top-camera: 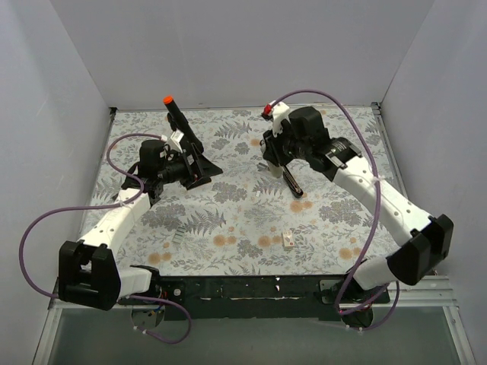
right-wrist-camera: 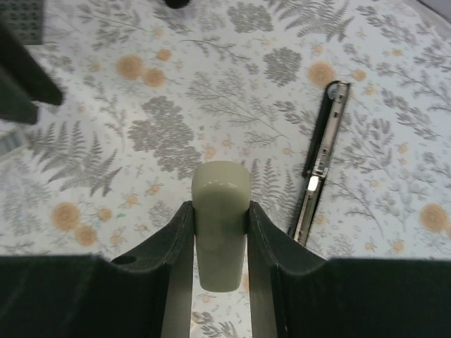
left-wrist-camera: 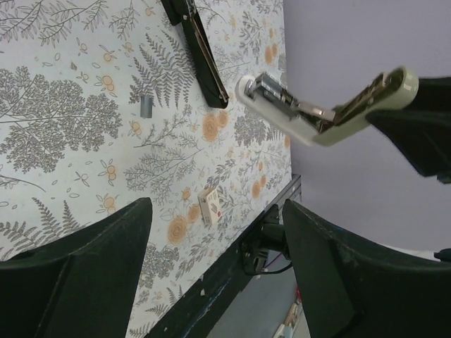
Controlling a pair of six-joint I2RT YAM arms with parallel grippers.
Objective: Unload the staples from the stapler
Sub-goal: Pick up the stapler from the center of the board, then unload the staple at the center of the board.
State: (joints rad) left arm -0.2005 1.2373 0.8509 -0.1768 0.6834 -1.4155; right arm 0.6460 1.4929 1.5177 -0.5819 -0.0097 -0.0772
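Pinching a cream hinged tool (right-wrist-camera: 220, 186), right gripper (right-wrist-camera: 220, 215); left gripper (left-wrist-camera: 217, 208) spread wide, empty; stapler (right-wrist-camera: 322, 158) nearby.

The table (top-camera: 228, 217) is seen from high behind; both wrist views are held near, angled downward, sharing the stapler (left-wrist-camera: 201, 56) (right-wrist-camera: 320, 158)

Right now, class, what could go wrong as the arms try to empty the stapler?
The stapler lies loose on the table, held by neither gripper, so a nudge may slide it. The right gripper is shut on a cream hinged piece, which might slip and drop. The left gripper is open and empty.
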